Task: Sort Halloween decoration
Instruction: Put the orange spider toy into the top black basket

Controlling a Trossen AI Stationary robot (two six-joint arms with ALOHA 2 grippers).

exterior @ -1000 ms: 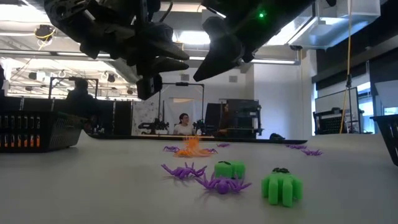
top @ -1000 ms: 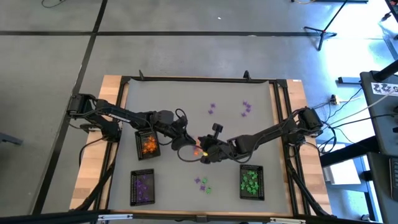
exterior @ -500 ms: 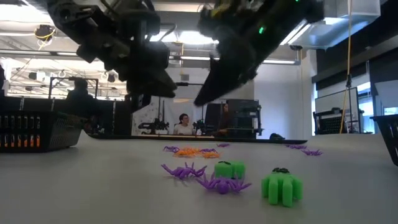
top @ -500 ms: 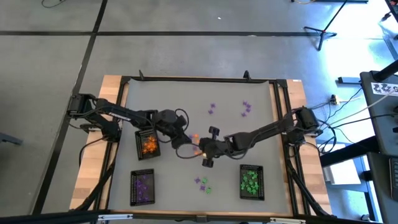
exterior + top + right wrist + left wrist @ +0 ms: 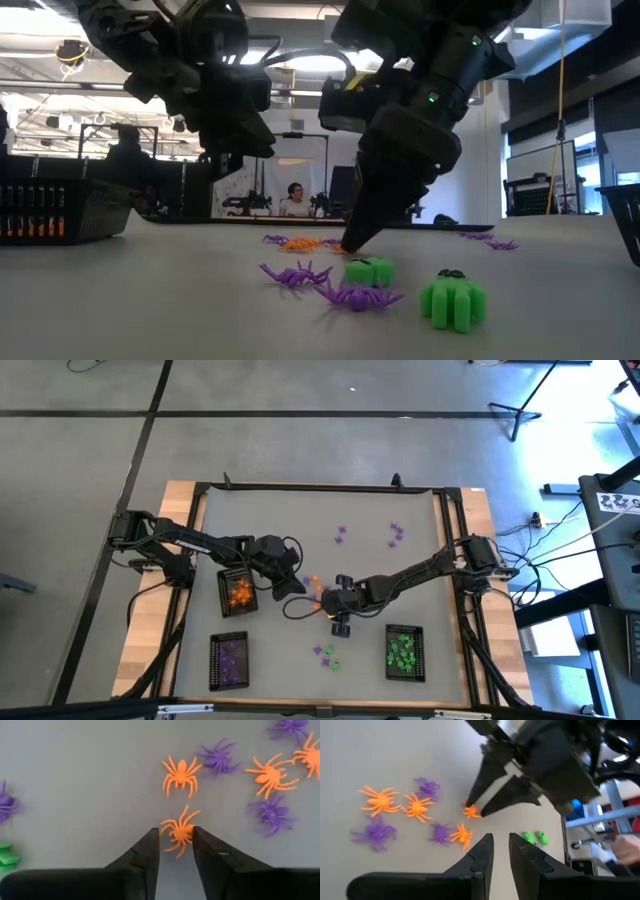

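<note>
A grey table (image 5: 400, 575) in a workshop holds tiny orange spiders (image 5: 180, 773); the right gripper (image 5: 176, 845) straddles one (image 5: 178, 831), open; the left gripper (image 5: 500, 845) hovers, nearly shut.

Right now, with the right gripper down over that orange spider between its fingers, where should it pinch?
Pinch the orange spider across its raised body, coming straight down. It lies flat on the table with thin splayed legs, and the right gripper already straddles it with its fingers apart.
</note>
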